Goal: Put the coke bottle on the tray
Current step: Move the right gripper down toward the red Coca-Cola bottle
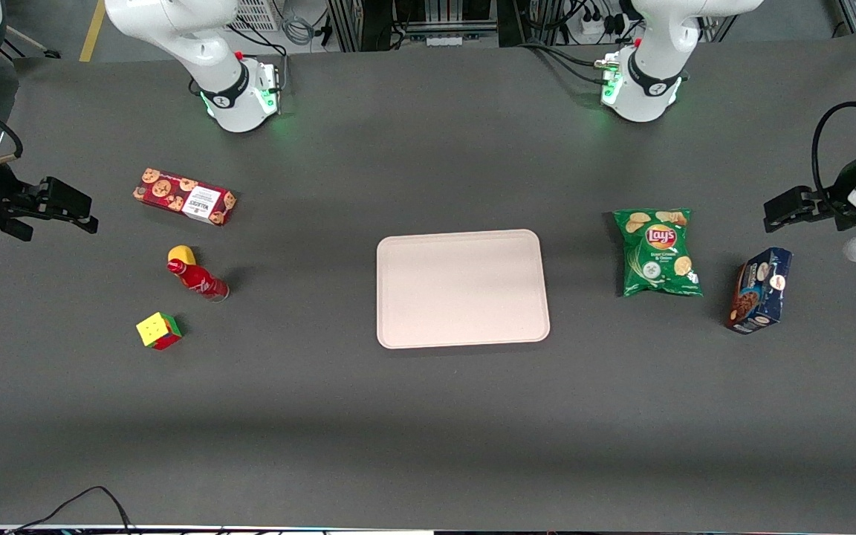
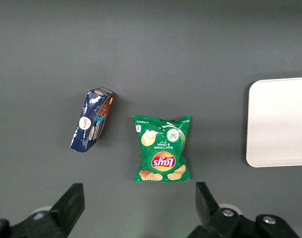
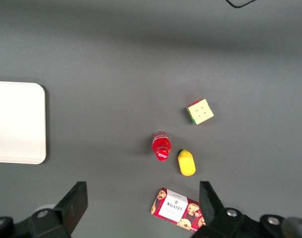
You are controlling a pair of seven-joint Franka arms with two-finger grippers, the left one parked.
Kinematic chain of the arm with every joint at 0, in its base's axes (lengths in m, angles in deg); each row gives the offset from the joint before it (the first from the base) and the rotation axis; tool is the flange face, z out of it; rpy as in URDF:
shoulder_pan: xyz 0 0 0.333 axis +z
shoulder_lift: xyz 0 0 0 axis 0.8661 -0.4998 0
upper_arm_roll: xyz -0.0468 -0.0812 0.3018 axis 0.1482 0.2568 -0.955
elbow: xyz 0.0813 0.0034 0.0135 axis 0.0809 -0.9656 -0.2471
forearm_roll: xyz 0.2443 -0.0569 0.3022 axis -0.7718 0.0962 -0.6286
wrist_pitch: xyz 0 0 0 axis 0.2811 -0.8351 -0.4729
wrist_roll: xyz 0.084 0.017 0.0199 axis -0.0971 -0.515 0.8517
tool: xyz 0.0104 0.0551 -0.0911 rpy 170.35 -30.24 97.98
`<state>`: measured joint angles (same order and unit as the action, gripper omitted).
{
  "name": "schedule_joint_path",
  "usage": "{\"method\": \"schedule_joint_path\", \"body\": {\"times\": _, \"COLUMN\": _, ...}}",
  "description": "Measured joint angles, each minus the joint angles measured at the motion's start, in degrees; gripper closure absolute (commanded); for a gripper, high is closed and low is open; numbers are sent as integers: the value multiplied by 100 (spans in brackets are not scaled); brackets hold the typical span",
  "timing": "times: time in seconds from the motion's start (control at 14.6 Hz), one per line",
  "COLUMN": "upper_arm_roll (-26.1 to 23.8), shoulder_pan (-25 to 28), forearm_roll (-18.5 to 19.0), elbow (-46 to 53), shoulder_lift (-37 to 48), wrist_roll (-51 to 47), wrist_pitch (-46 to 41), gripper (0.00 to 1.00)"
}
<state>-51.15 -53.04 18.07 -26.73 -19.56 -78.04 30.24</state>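
The coke bottle [image 1: 199, 280], small and red with a red cap, stands on the table toward the working arm's end, a short gap away from a yellow lemon-like object [image 1: 182, 255]. It also shows in the right wrist view [image 3: 161, 145], seen from above. The pale beige-pink tray [image 1: 462, 288] lies bare at the table's middle; its edge shows in the right wrist view [image 3: 17, 122]. My right gripper [image 1: 86, 212] hangs open and empty at the working arm's end, well apart from the bottle. In its own view the gripper [image 3: 143, 208] stands wide over the table.
A red cookie box [image 1: 184, 196] lies farther from the front camera than the bottle. A coloured cube toy [image 1: 158, 331] lies nearer. A green chips bag [image 1: 657, 253] and a dark blue box [image 1: 759, 290] lie toward the parked arm's end.
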Motion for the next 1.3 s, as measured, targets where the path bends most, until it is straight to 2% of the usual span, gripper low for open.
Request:
{"method": "schedule_joint_path", "body": {"times": 0.55, "upper_arm_roll": -53, "shoulder_pan": 1, "forearm_roll": 0, "elbow": -34, "shoulder_lift": -26, "wrist_roll": -85, "wrist_pitch": -173, "gripper": 0}}
{"method": "schedule_joint_path", "body": {"times": 0.75, "upper_arm_roll": -64, "shoulder_pan": 0, "forearm_roll": 1, "elbow": -434, "shoulder_lift": -39, "wrist_roll": -85, "wrist_pitch": -146, "gripper": 0}}
{"method": "schedule_joint_path", "body": {"times": 0.89, "upper_arm_roll": -66, "shoulder_pan": 0, "forearm_roll": 55, "elbow": -981, "shoulder_lift": 34, "wrist_roll": -85, "wrist_pitch": 286, "gripper": 0}}
{"method": "schedule_joint_path", "body": {"times": 1.3, "upper_arm_roll": -112, "shoulder_pan": 0, "forearm_roll": 119, "elbow": -3212, "shoulder_lift": 470, "wrist_roll": 98, "wrist_pitch": 2399, "gripper": 0}}
